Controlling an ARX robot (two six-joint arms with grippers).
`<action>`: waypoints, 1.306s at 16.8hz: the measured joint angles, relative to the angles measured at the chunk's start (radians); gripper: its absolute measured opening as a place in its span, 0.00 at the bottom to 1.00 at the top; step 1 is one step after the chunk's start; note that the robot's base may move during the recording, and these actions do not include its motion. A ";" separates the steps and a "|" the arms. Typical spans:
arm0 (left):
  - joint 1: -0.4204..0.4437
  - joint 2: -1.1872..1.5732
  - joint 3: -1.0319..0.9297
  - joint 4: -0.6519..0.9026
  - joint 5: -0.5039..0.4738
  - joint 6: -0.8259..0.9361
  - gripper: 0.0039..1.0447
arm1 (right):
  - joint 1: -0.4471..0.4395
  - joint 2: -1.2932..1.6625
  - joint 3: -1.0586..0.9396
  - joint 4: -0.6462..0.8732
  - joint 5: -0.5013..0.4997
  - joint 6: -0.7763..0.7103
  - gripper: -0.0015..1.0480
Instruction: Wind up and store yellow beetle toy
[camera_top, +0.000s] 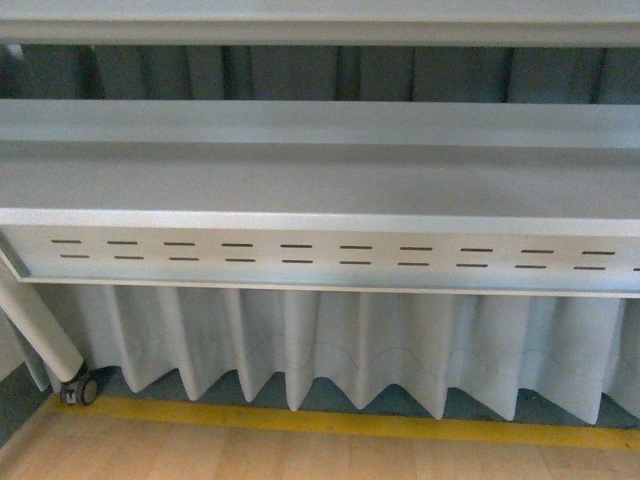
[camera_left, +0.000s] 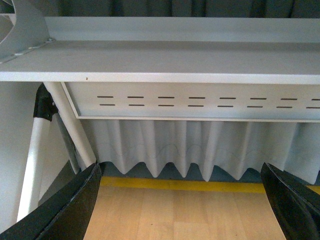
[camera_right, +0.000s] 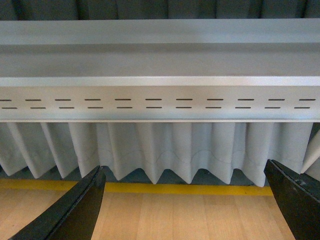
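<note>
L gripper (camera_left: 180, 172) is hanging spread wide, fingers (camera_left: 70, 205) gripping nothing. R gripper (camera_right: 185, 170) is doing the same, wide apart and empty. Both wrist cams are looking at a grey slotted panel (camera_left: 200, 102) under a table edge (camera_left: 150, 75), w/ a pleated white curtain (camera_left: 190, 150) below and a yellow floor stripe (camera_left: 175, 184) on the wood floor (camera_left: 175, 215). Front cam is showing neither arm. Can't tell where the yellow beetle toy is; no view is showing it.

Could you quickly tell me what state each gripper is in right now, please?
Left gripper: open, holding nothing.
Right gripper: open, holding nothing.
</note>
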 joint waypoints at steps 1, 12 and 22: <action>0.000 0.000 0.000 0.000 0.000 0.000 0.94 | 0.000 0.000 0.000 0.000 0.000 0.000 0.94; 0.000 0.000 0.000 0.000 0.000 0.000 0.94 | 0.000 0.000 0.000 0.000 0.000 0.000 0.94; 0.000 0.000 0.000 0.000 0.000 0.000 0.94 | 0.000 0.000 0.000 -0.001 -0.003 0.001 0.94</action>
